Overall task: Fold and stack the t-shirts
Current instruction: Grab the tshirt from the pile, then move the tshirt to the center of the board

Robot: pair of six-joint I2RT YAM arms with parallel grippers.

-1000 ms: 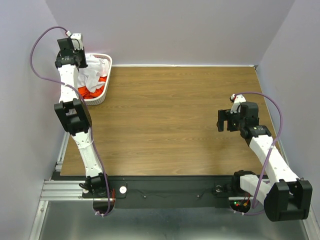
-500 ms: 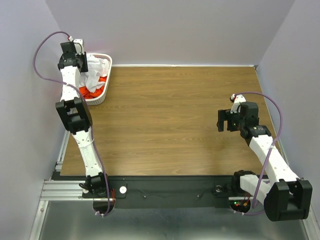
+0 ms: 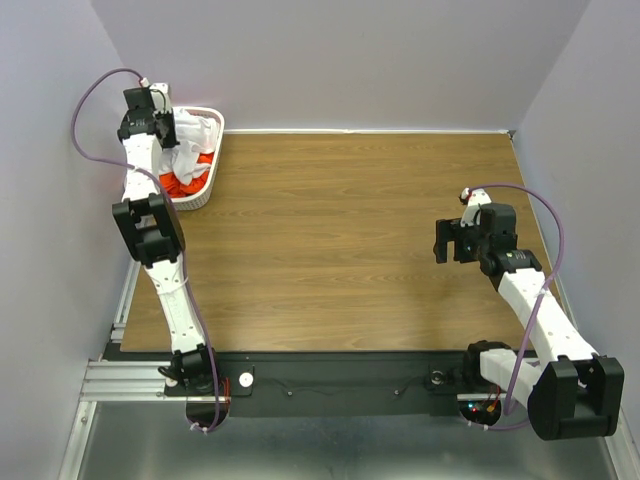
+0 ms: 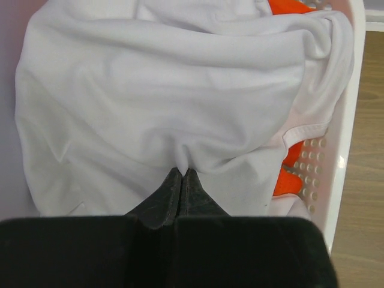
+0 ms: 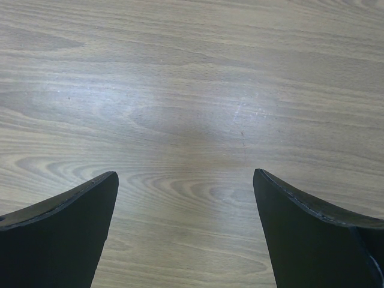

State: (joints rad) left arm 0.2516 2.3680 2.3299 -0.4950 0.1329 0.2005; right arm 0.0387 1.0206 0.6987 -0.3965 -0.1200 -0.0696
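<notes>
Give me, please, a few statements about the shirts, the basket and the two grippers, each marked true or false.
1. The left gripper is shut on a pinch of the white t-shirt. True.
2. The orange-red t-shirt lies in the basket, mostly covered by the white t-shirt. True.
3. The right gripper holds the orange-red t-shirt. False: its jaws stand wide open over bare table and hold nothing.
4. A folded shirt already lies on the table. False: both shirts are in the basket, crumpled and unfolded.
</notes>
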